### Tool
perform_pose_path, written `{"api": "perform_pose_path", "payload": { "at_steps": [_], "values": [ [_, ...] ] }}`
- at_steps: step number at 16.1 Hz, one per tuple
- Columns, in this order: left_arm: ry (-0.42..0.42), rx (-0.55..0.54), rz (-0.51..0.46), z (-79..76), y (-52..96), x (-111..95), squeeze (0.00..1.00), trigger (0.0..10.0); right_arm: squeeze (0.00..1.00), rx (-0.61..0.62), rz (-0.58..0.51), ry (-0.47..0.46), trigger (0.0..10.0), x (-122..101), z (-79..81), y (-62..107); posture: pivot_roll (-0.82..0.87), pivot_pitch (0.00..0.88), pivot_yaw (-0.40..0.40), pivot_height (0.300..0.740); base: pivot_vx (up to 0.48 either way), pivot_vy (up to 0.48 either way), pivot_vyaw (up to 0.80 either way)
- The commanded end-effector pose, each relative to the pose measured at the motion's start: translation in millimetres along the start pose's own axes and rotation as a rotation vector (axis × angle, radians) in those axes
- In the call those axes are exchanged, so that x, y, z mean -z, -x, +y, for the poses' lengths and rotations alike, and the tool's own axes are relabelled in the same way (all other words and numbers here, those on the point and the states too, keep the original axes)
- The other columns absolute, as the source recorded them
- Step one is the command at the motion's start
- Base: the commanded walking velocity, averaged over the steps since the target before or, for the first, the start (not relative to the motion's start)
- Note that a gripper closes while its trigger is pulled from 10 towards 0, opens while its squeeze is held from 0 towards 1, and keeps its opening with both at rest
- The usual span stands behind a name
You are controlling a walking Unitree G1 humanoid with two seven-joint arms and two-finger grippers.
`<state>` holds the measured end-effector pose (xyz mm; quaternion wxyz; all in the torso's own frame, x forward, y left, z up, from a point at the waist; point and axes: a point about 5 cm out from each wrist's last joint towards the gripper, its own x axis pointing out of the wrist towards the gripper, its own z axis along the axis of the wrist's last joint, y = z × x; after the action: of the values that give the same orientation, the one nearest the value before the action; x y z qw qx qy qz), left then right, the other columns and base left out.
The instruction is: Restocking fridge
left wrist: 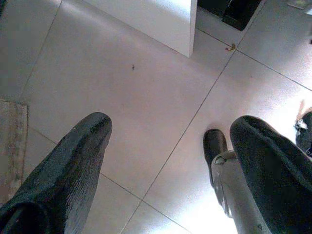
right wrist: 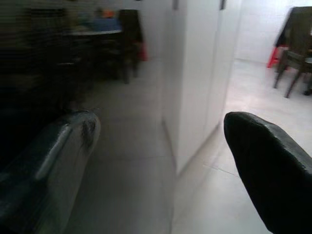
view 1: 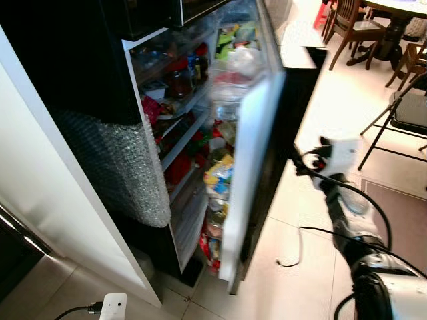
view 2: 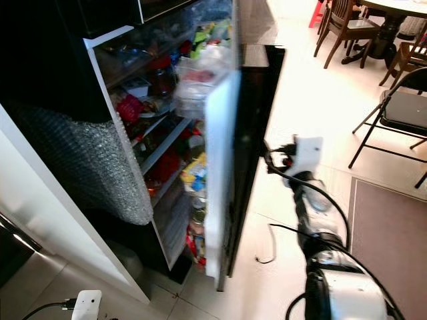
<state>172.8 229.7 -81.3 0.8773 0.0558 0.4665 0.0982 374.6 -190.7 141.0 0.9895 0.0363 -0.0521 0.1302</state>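
The fridge stands open, its shelves (view 1: 180, 127) packed with jars, packets and red-lidded containers. Its door (view 1: 248, 153) hangs about half open, with its white inner side and full door racks (view 1: 220, 173) facing the shelves. My right arm reaches forward to the door's black outer face (view 2: 250, 113), and the right gripper (view 1: 297, 157) sits at that face near mid height. In the right wrist view its fingers (right wrist: 265, 165) stand apart with nothing between them. My left gripper (left wrist: 170, 126) hangs open over the tiled floor.
Bubble wrap (view 1: 113, 167) covers the fridge's left side panel. A folding chair (view 1: 407, 113) and a brown mat (view 1: 400, 220) lie to the right. Wooden chairs and a table (view 1: 360, 27) stand further back. A black cable (view 1: 293, 257) trails on the floor by the door.
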Motion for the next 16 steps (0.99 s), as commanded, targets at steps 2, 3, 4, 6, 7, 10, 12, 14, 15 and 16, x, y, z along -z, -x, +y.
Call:
{"api": "perform_pose_path", "payload": {
  "at_steps": [2,3,4,6,7,10,12,14,15,16],
  "values": [
    [-0.007,-0.006,0.013,1.6,0.5,3.7,0.00,10.0,0.00,-0.118,-0.067,0.031,10.0,-22.5,24.3,-19.1,-0.07,0.000,-0.021,0.740,0.000,0.000,0.00],
    [-0.004,-0.007,0.013,1.5,0.4,3.3,0.00,10.0,0.00,-0.172,-0.069,0.026,10.0,-24.5,40.0,-25.6,-0.07,0.000,-0.023,0.740,0.000,0.000,0.00],
    [-0.003,-0.007,0.013,1.5,0.4,3.1,0.00,10.0,0.00,-0.185,-0.066,0.027,10.0,-24.3,44.0,-27.1,-0.07,0.000,-0.024,0.740,0.000,0.000,0.00],
    [0.003,-0.008,0.013,1.1,0.3,2.7,0.00,10.0,0.00,-0.246,-0.056,0.003,10.0,-23.0,65.5,-33.5,-0.07,0.000,-0.027,0.740,0.000,0.000,0.00],
    [0.005,-0.008,0.012,1.0,0.2,2.4,0.00,10.0,0.00,-0.327,-0.045,0.015,10.0,-20.8,84.3,-36.1,-0.07,0.000,-0.027,0.740,0.000,0.000,0.00],
    [0.011,-0.007,0.011,0.4,0.1,2.0,0.00,10.0,0.00,-0.407,-0.041,-0.003,10.0,-20.7,104.0,-38.9,-0.06,0.000,-0.034,0.740,0.000,0.000,0.00],
    [0.014,-0.007,0.013,0.1,0.1,2.0,0.00,10.0,0.00,-0.452,-0.037,-0.020,10.0,-19.9,109.0,-37.9,-0.06,0.000,-0.034,0.740,0.000,0.000,0.00],
    [0.014,-0.007,0.014,-0.1,0.1,2.1,0.00,10.0,0.00,-0.470,-0.021,-0.004,10.0,-16.2,108.8,-35.7,-0.07,0.000,-0.034,0.740,0.000,0.000,0.00],
    [0.014,-0.007,0.015,-0.1,0.1,2.1,0.00,10.0,0.00,-0.470,-0.018,-0.003,10.0,-15.6,108.2,-35.4,-0.07,0.000,-0.034,0.740,0.000,0.000,0.00],
    [0.014,-0.007,0.015,-0.2,0.1,2.1,0.00,10.0,0.00,-0.469,-0.016,-0.001,10.0,-15.5,107.2,-35.3,-0.07,0.000,-0.034,0.740,0.000,0.000,0.00]
  ]
}}
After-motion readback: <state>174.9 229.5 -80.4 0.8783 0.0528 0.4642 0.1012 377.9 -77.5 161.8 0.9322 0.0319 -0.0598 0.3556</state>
